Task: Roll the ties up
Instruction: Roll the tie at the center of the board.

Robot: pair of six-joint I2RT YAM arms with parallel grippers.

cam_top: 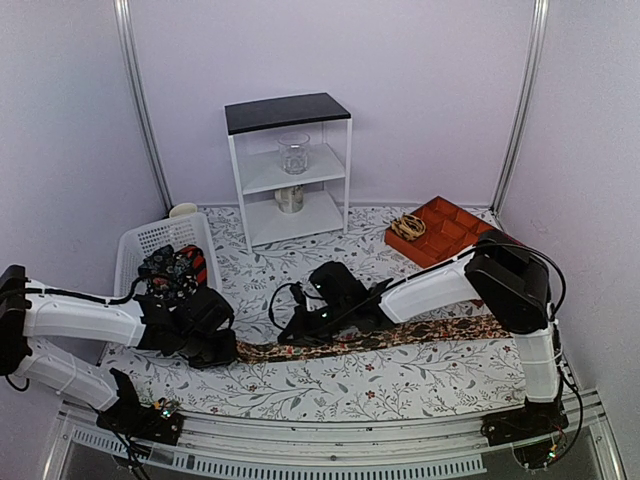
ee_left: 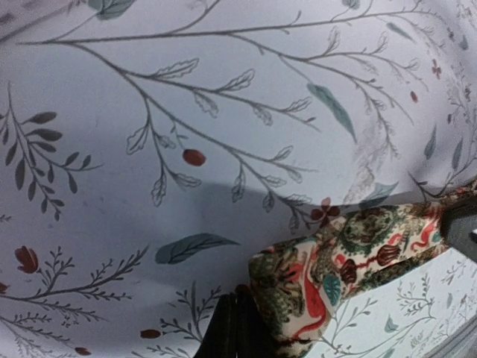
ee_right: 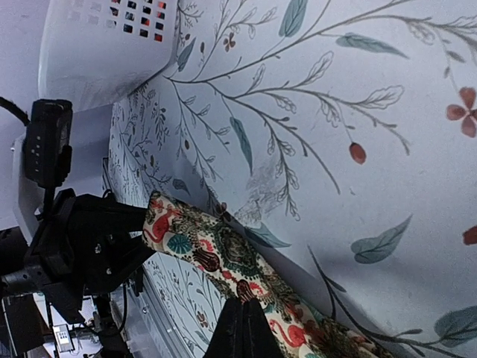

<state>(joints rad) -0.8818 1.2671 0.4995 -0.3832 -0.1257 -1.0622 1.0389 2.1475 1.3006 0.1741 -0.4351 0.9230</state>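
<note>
One tie (cam_top: pixel 420 335), brown with a pale floral and red print, lies stretched across the table's front half. My left gripper (cam_top: pixel 228 350) is at its left end. In the left wrist view the fingers (ee_left: pixel 238 324) are pressed together against the folded end of the tie (ee_left: pixel 350 261), which is raised off the cloth. My right gripper (cam_top: pixel 297 335) is a little further right along the tie. In the right wrist view its gripper (ee_right: pixel 246 317) is shut, pinching the tie (ee_right: pixel 223 250). The left gripper (ee_right: pixel 97 239) also shows there.
A white basket (cam_top: pixel 135 250) at the left holds rolled dark and red ties (cam_top: pixel 175 272). A white shelf (cam_top: pixel 290 115) stands at the back with a glass jar (cam_top: pixel 294 153). An orange tray (cam_top: pixel 455 235) with rubber bands (cam_top: pixel 408 226) sits at the right.
</note>
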